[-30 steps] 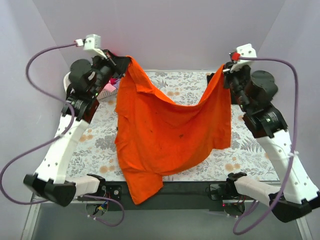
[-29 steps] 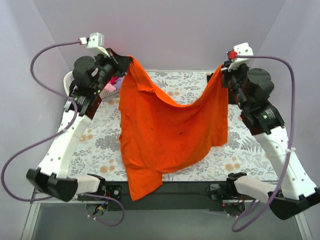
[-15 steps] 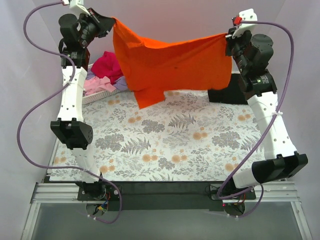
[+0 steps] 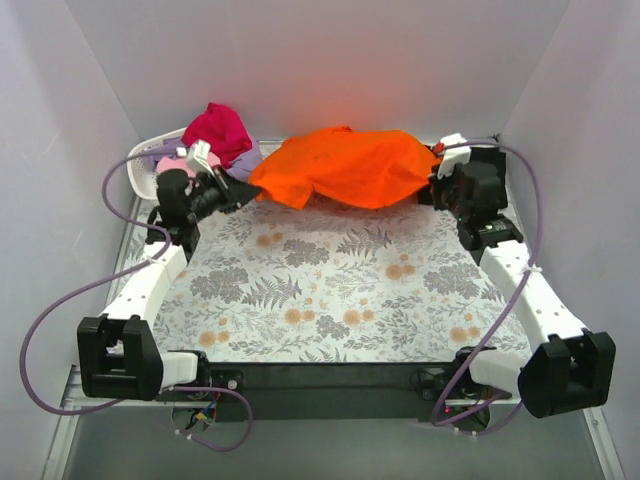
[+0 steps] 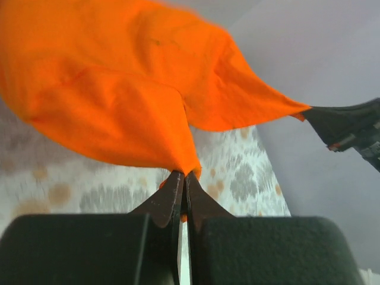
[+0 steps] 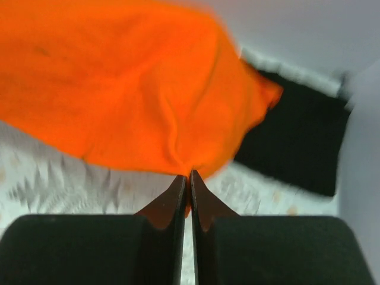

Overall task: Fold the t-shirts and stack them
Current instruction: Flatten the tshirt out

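1. At the far-left corner of the table, a white basket (image 4: pixel 138 180) holds a magenta t-shirt (image 4: pixel 218 128) heaped on top. A pink t-shirt (image 4: pixel 166 160) and a lavender t-shirt (image 4: pixel 247 158) show beside it.
2. Left gripper (image 4: pixel 233 192) is raised above the table, just right of the basket. Its jaws are pressed together on one corner of the orange t-shirt (image 4: pixel 345 165). In the left wrist view the cloth is pinched right at the fingertips (image 5: pixel 171 191).
3. The orange t-shirt spans between both grippers along the far edge of the floral table cloth (image 4: pixel 340 290). It is billowed up in the middle and sags toward the cloth. Can't tell if its underside touches down.
4. Right gripper (image 4: pixel 436 186) is level with the left one, jaws closed on the opposite corner. The right wrist view shows the fabric nipped at the tips.
5. Black t-shirt (image 6: pixel 297 142) lies flat at the far-right corner, beyond the right gripper. In the right wrist view the orange cloth overlaps its left edge.
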Action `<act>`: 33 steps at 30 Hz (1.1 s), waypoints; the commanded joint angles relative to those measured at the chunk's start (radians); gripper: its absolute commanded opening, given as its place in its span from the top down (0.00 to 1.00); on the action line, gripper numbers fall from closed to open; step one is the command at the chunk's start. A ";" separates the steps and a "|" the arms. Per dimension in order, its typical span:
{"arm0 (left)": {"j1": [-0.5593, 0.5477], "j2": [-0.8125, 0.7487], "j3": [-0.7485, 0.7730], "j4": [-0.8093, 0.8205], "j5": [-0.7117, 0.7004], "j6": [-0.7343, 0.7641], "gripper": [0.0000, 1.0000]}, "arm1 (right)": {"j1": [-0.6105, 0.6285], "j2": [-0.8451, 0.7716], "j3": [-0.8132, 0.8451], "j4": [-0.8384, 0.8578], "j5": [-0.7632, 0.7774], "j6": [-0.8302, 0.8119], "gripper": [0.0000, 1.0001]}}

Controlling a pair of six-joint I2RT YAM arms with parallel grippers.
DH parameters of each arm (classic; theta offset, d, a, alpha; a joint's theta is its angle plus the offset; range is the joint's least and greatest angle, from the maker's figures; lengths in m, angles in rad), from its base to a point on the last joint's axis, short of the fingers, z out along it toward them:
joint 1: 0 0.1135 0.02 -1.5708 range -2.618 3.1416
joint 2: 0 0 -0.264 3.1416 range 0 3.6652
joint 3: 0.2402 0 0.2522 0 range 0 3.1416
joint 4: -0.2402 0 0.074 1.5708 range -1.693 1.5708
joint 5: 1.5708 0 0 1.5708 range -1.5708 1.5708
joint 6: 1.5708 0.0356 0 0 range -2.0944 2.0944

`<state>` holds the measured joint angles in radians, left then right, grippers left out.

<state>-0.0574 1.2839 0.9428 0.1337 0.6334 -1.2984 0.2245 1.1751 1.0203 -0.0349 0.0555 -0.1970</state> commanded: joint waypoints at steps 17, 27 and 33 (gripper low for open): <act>-0.203 -0.422 -0.641 -0.086 -0.406 -0.116 1.00 | 0.214 -0.046 -0.180 -0.526 0.506 0.335 0.99; -0.206 -0.669 -0.684 -0.222 -0.385 -0.193 1.00 | 0.243 -0.111 -0.091 -0.759 0.541 0.389 0.99; -0.208 -0.719 -0.708 -0.246 -0.334 -0.234 1.00 | 0.259 -0.118 -0.074 -0.800 0.485 0.406 0.99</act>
<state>-0.2596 0.5949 0.2493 -0.0753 0.2703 -1.4986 0.4683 1.0721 0.9035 -0.7715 0.5579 0.1822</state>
